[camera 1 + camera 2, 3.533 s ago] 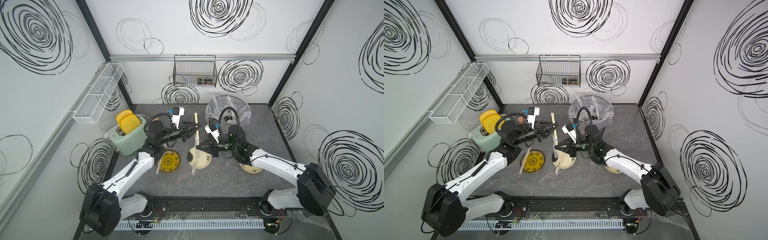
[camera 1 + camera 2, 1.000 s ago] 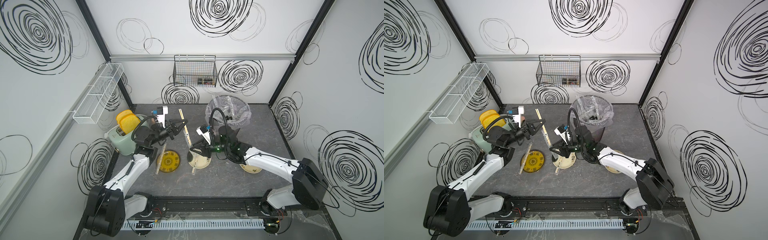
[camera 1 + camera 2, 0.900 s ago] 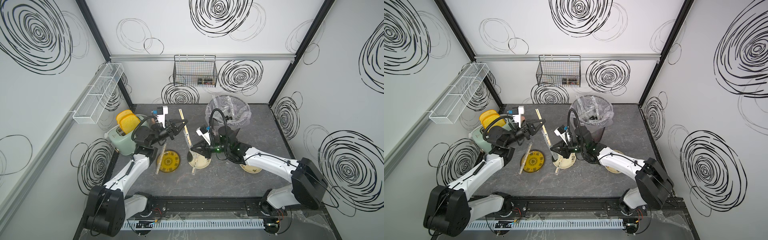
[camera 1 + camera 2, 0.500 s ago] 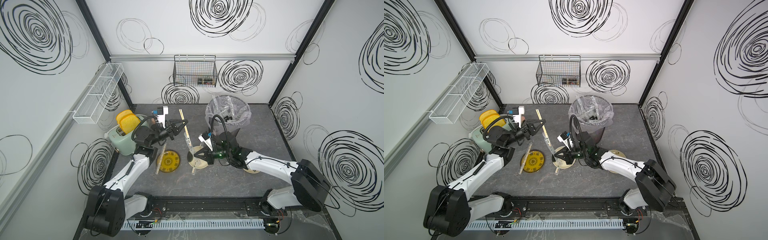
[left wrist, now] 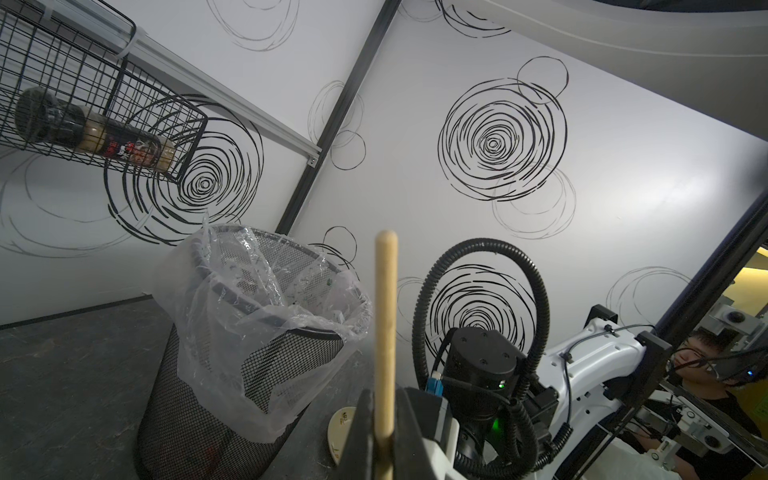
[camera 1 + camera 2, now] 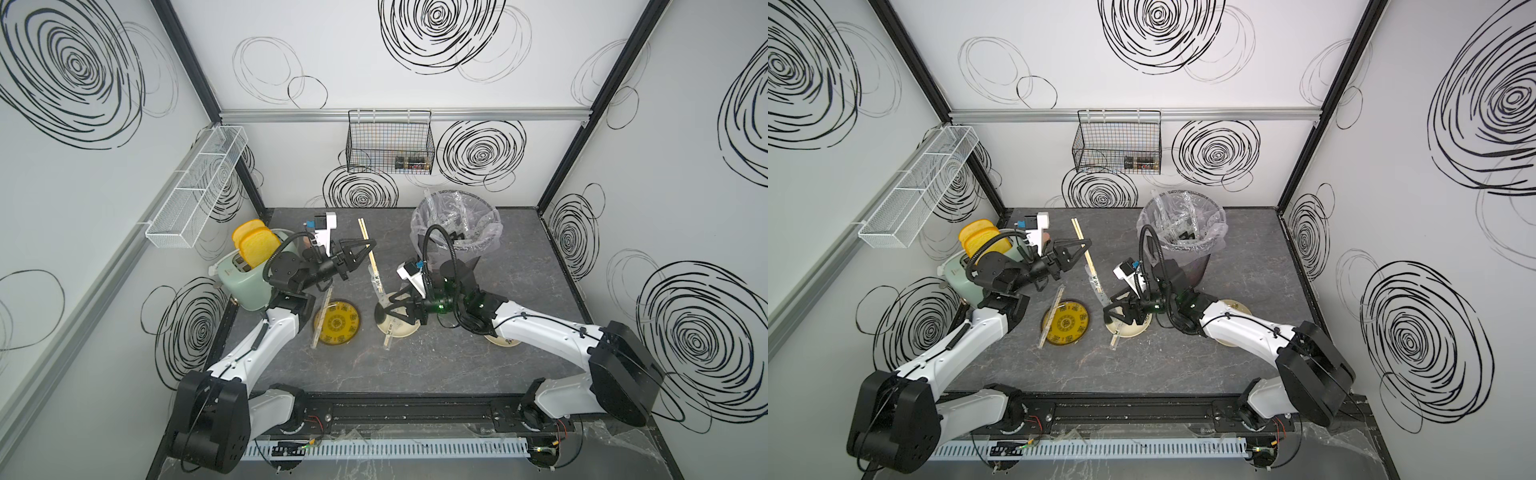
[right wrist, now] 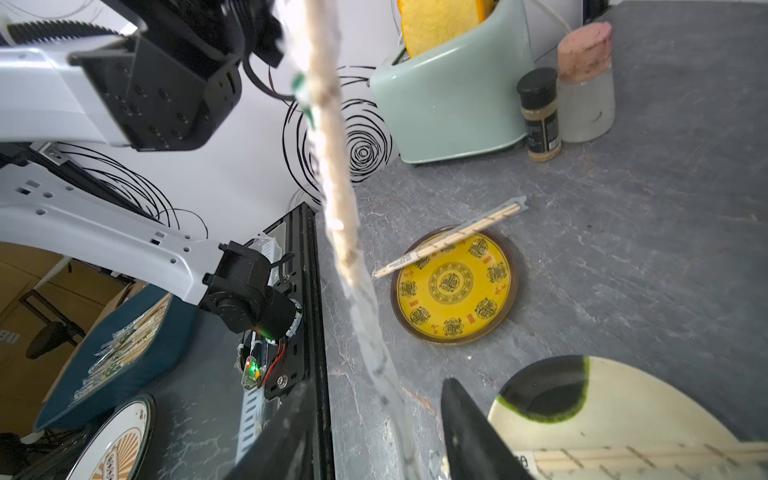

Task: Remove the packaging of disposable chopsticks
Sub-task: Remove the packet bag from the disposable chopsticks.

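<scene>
While the left gripper, raised above the grey tabletop, is clamped tight on the bare upper stretch of a pale tan wooden pair of disposable chopsticks, the long clear plastic sleeve with dark print covers only the pair's lower part. Its empty tail hangs limp past the stick tips. Below, the right gripper stands with its jaws well apart on either side of that tail and grips nothing. The step in hand appears to be stripping this pair: the sleeve sits partly off but is not free. The next move likely calls for the right jaws to close on the tail and pull along the sticks against the left's hold. The freed sleeve would then go to the black mesh bin with its clear liner.
</scene>
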`<state>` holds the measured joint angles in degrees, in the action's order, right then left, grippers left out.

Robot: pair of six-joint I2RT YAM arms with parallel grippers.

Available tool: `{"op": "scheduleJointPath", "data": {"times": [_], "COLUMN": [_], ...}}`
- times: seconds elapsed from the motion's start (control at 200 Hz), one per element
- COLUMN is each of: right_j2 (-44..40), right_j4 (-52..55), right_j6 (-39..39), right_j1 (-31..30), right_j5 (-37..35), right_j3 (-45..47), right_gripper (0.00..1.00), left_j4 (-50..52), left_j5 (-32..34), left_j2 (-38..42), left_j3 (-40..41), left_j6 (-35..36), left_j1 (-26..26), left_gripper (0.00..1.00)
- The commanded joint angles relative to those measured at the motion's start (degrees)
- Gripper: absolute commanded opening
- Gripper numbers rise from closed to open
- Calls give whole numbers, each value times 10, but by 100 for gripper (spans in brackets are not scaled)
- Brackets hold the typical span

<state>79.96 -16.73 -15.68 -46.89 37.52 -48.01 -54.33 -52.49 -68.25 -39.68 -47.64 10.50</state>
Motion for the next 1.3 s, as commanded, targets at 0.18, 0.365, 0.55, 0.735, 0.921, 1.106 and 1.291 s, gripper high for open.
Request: {"op": "scheduleJointPath", "data": {"times": [0.18, 0.365, 0.55, 0.735, 0.921, 1.106, 1.291], "right_j2": [26, 41, 43, 39, 32, 22, 19], "right_j4": [-4, -10, -17, -23, -26, -29, -26], "right_j6": [11, 6, 2, -3, -5, -7, -7], "right_j1": [-5, -8, -9, -9, -10, -10, -11], "right_j5": [6, 15, 15, 12, 5, 0, -3], "right_j3": [-61, -65, -55, -40, -17, 5, -1], "right_gripper": [50, 41, 25, 11, 4, 4, 40], "left_j4": [-33, -32, -32, -32, -31, -31, -31], "left_j5": [-12, -13, -13, -13, -14, -14, -14], "left_j2": [1, 1, 0, -1, -1, -1, -2], "left_j3": [-4, -4, -4, -4, -5, -5, -5], "left_j6": [-5, -5, -5, -5, -4, -4, -4], "left_j1": [5, 6, 6, 5, 6, 6, 6], "left_gripper": [0, 0, 0, 0, 0, 0, 0]}}
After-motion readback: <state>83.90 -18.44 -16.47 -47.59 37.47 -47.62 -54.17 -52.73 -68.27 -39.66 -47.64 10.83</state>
